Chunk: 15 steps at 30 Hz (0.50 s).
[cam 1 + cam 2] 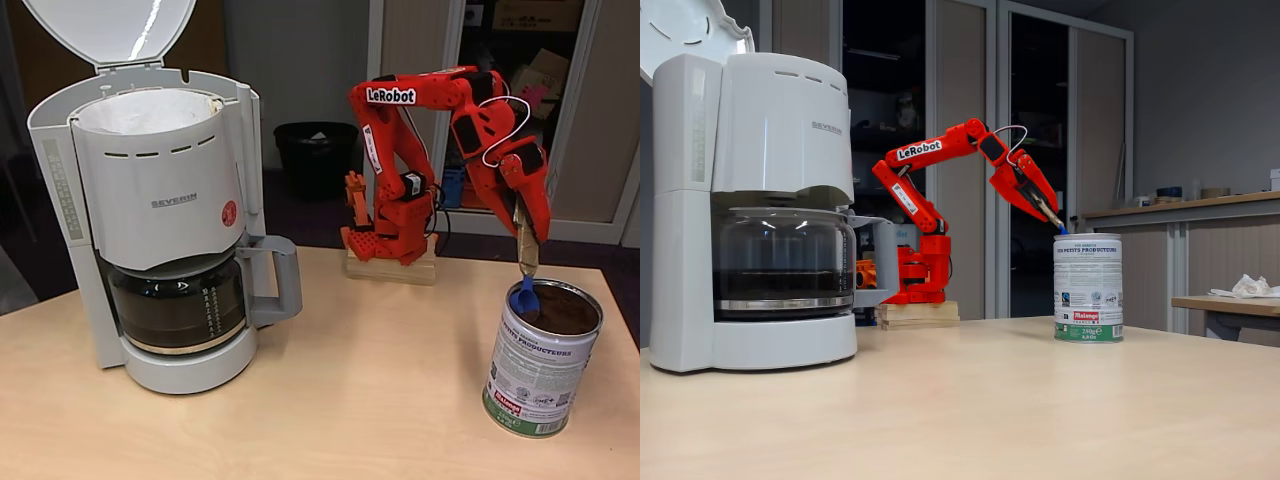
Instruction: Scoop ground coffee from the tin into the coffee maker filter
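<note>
The tin (540, 375) stands open at the table's right, with dark ground coffee (568, 310) up near its rim. My red gripper (527, 225) hangs just above the tin's left rim, shut on the tan handle of a blue scoop (524, 297). The scoop's bowl dips into the coffee at the left edge. At the left stands the coffee maker (165, 200), lid up, and the white coffee maker filter (150, 110) shows in its basket. In the low side view, my gripper (1043, 208) points the scoop (1061, 229) down into the top of the tin (1088, 290).
A glass carafe (180, 300) sits under the basket, its handle pointing right. The raised lid (110, 28) stands over the machine's back. My arm's base rests on a wooden block (392, 268) at the table's far edge. A black bin (315, 150) stands behind the table.
</note>
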Each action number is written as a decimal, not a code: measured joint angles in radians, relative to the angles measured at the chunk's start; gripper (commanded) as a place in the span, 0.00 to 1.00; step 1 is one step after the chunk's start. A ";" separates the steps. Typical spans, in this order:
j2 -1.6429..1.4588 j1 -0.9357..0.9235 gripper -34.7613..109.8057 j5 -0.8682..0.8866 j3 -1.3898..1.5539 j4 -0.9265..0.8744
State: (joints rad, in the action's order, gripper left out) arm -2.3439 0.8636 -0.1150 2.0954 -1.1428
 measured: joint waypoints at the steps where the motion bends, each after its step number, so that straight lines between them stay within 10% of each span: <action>1: 0.005 -0.003 0.24 0.003 0.002 0.000; 15: 0.318 0.002 0.24 0.229 -0.158 0.025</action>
State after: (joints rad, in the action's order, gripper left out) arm -2.0264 0.8652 0.1135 1.9374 -1.1183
